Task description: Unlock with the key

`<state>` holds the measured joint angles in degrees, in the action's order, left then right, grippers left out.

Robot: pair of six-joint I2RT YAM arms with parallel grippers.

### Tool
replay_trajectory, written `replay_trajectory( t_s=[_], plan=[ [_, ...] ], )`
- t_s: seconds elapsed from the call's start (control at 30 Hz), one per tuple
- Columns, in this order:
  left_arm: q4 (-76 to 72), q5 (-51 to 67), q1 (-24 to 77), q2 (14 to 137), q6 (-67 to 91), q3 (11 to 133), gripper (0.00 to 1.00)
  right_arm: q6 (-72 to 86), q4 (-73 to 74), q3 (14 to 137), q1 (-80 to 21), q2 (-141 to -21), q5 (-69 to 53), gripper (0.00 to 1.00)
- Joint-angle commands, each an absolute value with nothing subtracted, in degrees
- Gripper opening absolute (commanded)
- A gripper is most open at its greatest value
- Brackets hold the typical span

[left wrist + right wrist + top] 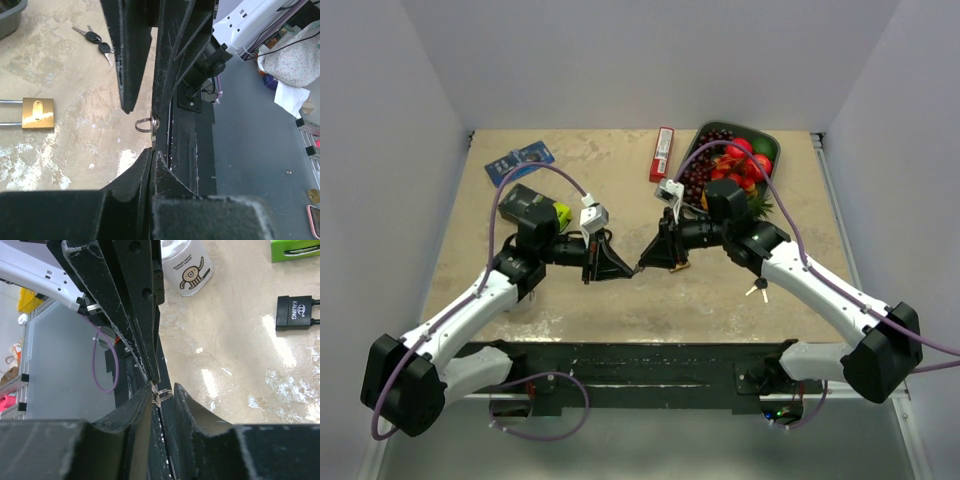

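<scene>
My left gripper is shut on a small silver key whose split ring sticks out beside it. My right gripper meets it tip to tip above the table's middle. Its jaws stand open, with the key ring between them and the key against one finger. A brass padlock lies on the table under the right gripper. A black padlock lies on the table in the right wrist view.
Two black-headed keys lie near the right arm. A dark tray of fruit stands at the back right, with a red pack beside it. A blue pack, a black-and-green box and a white roll are on the left.
</scene>
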<state>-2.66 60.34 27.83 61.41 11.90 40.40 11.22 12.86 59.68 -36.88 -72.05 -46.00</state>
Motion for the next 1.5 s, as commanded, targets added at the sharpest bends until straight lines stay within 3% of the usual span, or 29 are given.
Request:
replay_trajectory(
  t_s=[0.0,0.13,0.83,1.13,1.2,1.33,1.47],
  plan=[
    [-3.25,62.14,28.21,61.87,10.20,43.07,0.00,10.11,11.78,62.05,-37.35,-72.33,-46.58,0.25],
    [-3.25,62.14,28.21,62.14,10.11,43.15,0.00,9.84,12.13,62.05,-37.71,-73.12,-46.93,0.18],
    [-3.34,61.61,28.21,63.02,9.67,43.94,0.00,7.74,15.12,62.58,-38.85,-75.41,-48.60,0.00],
    [-5.88,58.54,28.21,62.84,11.94,43.77,0.01,10.10,11.35,59.86,-38.94,-73.74,-44.22,0.00],
    [-7.63,57.05,28.13,62.84,13.00,43.33,0.15,12.39,8.01,58.11,-38.85,-73.13,-40.88,0.00],
    [-8.96,54.67,28.04,62.14,14.41,42.19,0.54,15.72,2.82,55.64,-38.85,-72.16,-38.50,0.00],
    [-9.40,52.04,27.69,60.12,14.68,41.31,0.77,17.66,-2.36,53.79,-38.94,-70.41,-37.45,0.00]
  ],
)
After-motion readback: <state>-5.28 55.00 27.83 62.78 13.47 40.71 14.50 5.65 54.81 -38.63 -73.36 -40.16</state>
